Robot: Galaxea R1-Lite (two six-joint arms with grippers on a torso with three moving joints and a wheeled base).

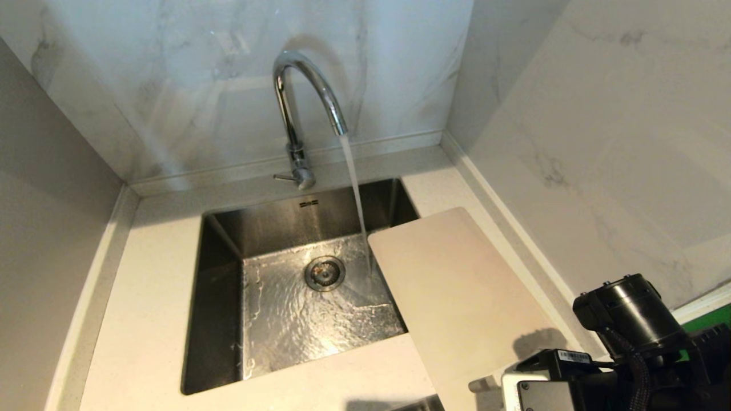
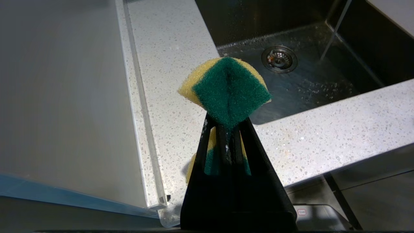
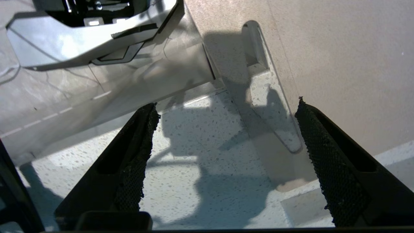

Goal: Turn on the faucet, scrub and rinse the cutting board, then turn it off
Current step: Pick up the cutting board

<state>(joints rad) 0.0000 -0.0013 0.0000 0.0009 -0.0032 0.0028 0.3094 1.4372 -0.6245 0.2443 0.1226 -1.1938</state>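
As water runs, right pincer (image 3: 223, 155) spread wide over cutting board (image 3: 339, 64), left pincer (image 2: 226, 129) clenching sponge (image 2: 228, 89).

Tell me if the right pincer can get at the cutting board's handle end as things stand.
Probably yes. The right pincer is open above the counter at the handle slot of the cutting board, with nothing between them.
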